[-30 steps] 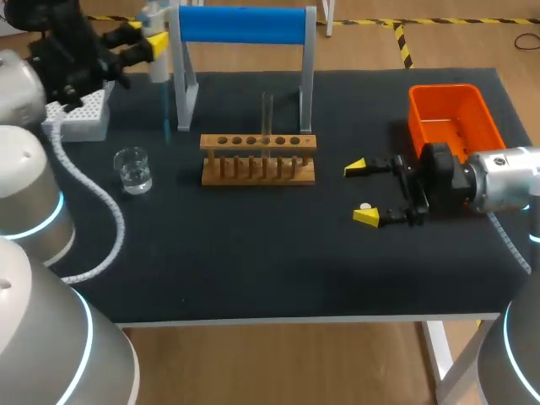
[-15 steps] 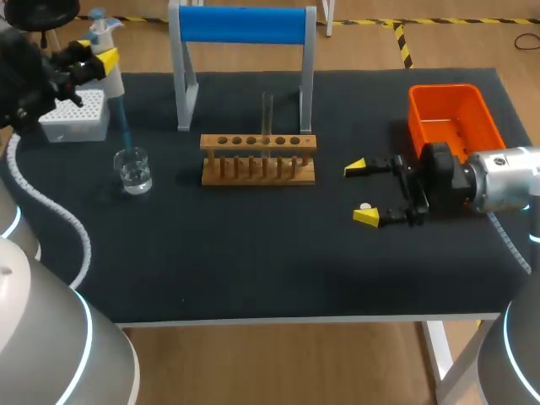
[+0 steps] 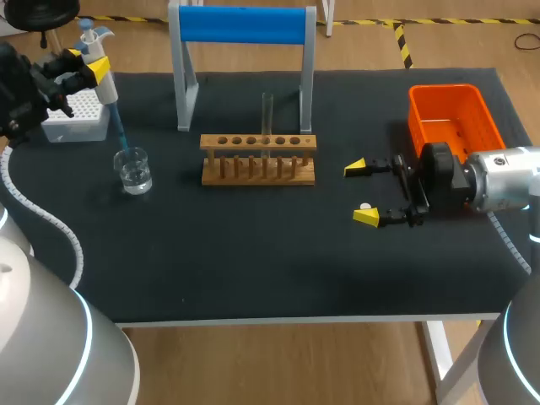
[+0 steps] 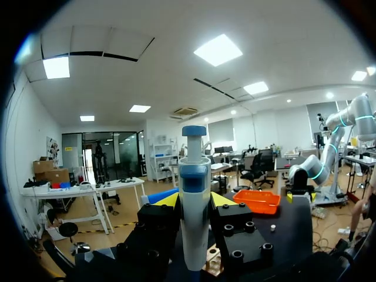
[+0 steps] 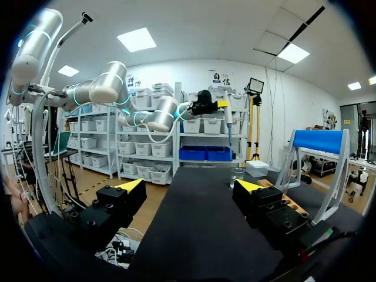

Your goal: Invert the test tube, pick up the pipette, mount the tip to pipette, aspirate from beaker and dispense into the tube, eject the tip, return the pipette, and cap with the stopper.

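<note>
My left gripper [image 3: 87,61] is shut on the white and blue pipette [image 3: 99,52] at the table's far left. The pipette's blue tip [image 3: 119,128] points down and ends at the rim of the glass beaker [image 3: 133,170]. In the left wrist view the pipette [image 4: 194,218] stands upright between the yellow fingertips [image 4: 168,200]. A clear test tube [image 3: 267,113] stands upright in the wooden rack [image 3: 258,159]. My right gripper [image 3: 364,192] lies open near the table's right side, with the small white stopper [image 3: 364,206] beside its nearer finger. In the right wrist view, that gripper [image 5: 190,187] holds nothing.
A white tip box [image 3: 78,116] sits behind the beaker at the far left. A blue-topped stand [image 3: 243,25] rises behind the rack. An orange bin [image 3: 451,111] is at the back right, just behind my right arm.
My left arm has carried the pipette leftward from beside the blue stand, bringing its tip down over the beaker. The right arm has not moved.
</note>
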`<move>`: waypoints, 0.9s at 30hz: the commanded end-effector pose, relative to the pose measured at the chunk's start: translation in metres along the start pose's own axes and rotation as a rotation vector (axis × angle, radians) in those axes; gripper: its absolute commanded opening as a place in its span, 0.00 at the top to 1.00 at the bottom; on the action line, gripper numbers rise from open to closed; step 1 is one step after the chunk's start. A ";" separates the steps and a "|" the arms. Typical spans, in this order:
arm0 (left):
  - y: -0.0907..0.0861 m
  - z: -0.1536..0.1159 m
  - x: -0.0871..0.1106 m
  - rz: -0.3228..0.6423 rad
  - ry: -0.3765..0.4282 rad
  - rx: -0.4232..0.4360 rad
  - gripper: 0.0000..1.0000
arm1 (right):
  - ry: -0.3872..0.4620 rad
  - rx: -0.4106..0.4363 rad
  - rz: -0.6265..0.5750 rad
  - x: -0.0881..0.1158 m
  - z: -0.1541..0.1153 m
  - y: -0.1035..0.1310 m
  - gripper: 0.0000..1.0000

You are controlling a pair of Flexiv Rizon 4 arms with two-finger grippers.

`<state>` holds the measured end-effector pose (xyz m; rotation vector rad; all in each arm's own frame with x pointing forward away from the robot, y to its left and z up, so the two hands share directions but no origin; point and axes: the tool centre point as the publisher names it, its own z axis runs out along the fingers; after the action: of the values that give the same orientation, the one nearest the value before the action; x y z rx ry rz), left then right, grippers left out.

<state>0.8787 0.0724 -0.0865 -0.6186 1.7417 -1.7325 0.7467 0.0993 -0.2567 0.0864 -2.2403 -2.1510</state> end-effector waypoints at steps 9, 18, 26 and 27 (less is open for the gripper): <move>0.004 0.013 -0.011 0.024 0.009 -0.008 1.00 | -0.002 0.001 0.000 0.001 0.000 0.001 0.00; 0.005 0.014 -0.012 0.041 0.004 -0.020 1.00 | -0.002 0.001 0.000 0.001 0.000 0.001 0.00; 0.005 0.014 -0.012 0.041 0.004 -0.020 1.00 | -0.002 0.001 0.000 0.001 0.000 0.001 0.00; 0.005 0.014 -0.012 0.041 0.004 -0.020 1.00 | -0.002 0.001 0.000 0.001 0.000 0.001 0.00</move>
<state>0.8967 0.0722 -0.0900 -0.5839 1.7693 -1.6909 0.7467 0.0993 -0.2567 0.0863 -2.2403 -2.1511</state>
